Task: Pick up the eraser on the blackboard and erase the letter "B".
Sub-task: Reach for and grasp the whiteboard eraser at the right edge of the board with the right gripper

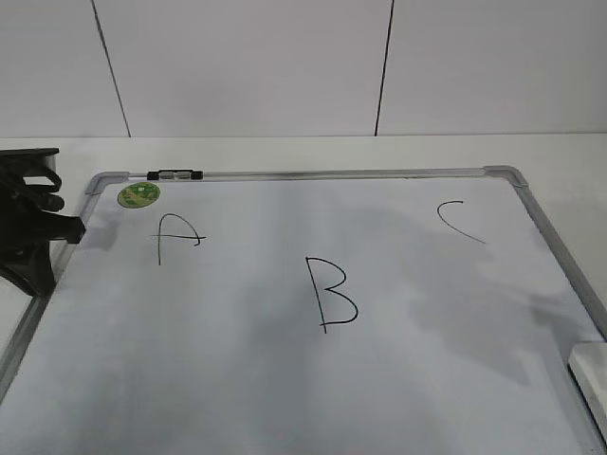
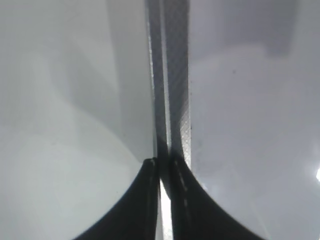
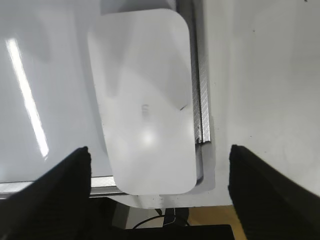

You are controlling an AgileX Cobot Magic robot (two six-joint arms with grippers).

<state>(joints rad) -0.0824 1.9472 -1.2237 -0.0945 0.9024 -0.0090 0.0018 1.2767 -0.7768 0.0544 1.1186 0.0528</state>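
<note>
We judge the step in hand to be the pick-up; no wiping has begun, and the B stands whole in mid-board between the A and the C.

Right gripper: jaws spread wide and empty, one finger low left in the right wrist view, the other low right. It hangs above the eraser, which lies flat in the board's near right corner, one long side just beside the frame. In the exterior view only a white edge of the eraser shows at the right border; the right arm itself is out of that view.

Relative to the tool: the eraser's near end sits between the fingers, somewhat toward the left one. Whether the tips are down level with it we cannot tell.

Left gripper: jaws closed or very nearly so, holding nothing, parked over the board's left frame.

Next move, in our judgement: lower squarely, close across the eraser's short width, lift, carry left to the B. The frame rail close alongside may foul the right finger.
</note>
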